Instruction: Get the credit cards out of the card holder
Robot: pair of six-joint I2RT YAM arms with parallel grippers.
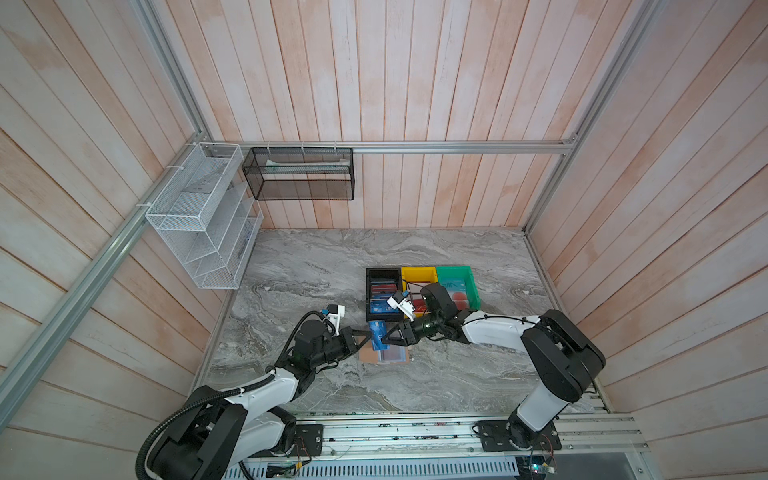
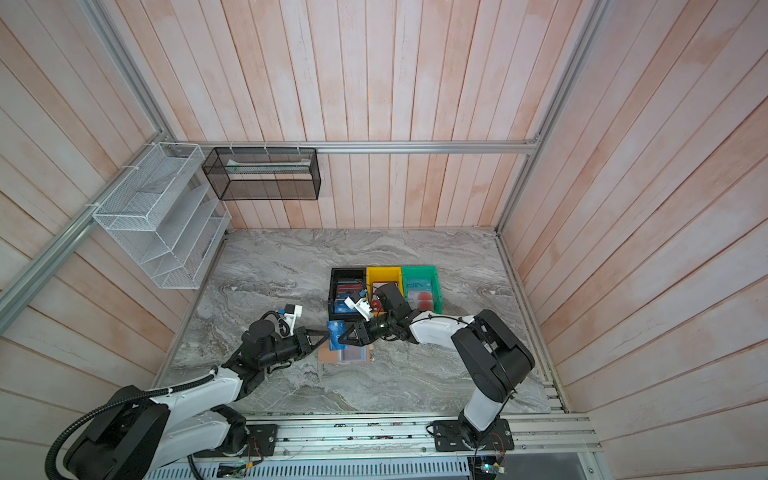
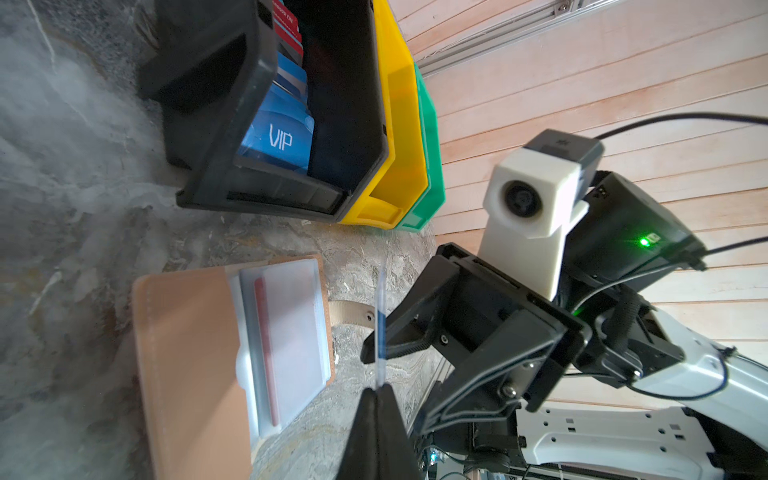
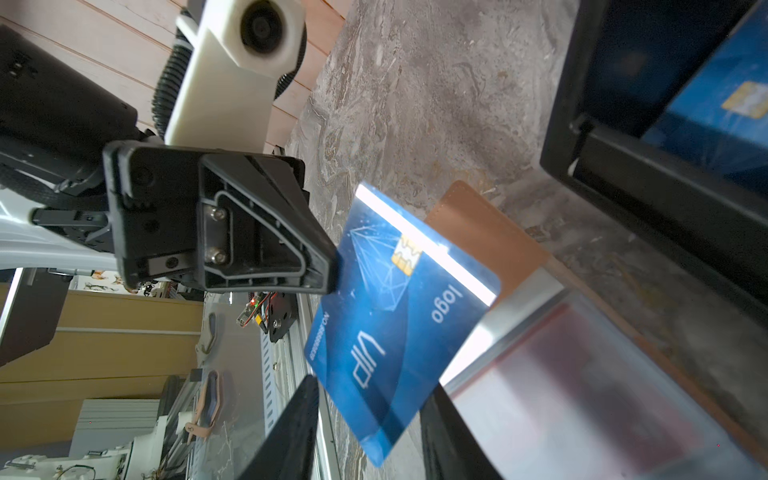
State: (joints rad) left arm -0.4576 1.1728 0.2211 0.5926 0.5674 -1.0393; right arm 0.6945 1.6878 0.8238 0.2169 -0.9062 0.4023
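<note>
1. The left gripper (image 3: 376,395) is clamped on one edge of a blue "VIP" credit card (image 4: 386,316), holding it up in the air (the left wrist view sees it as a thin line).
2. The right gripper (image 1: 384,337) faces it with jaws apart and the card's free end between them. Whether either finger touches the card I cannot tell.
3. The card holder (image 3: 187,353) lies open on the marble table (image 1: 311,270) just below the held card. Its clear sleeves (image 3: 291,324) face up and a reddish card (image 3: 266,345) shows inside them.
4. Near the holder, the black bin (image 3: 216,104) holds blue and red cards (image 3: 282,141).
5. The yellow bin (image 1: 419,272) and green bin (image 1: 453,270) stand in a row beside it, with a teal card (image 1: 455,286) in the green one.
</note>
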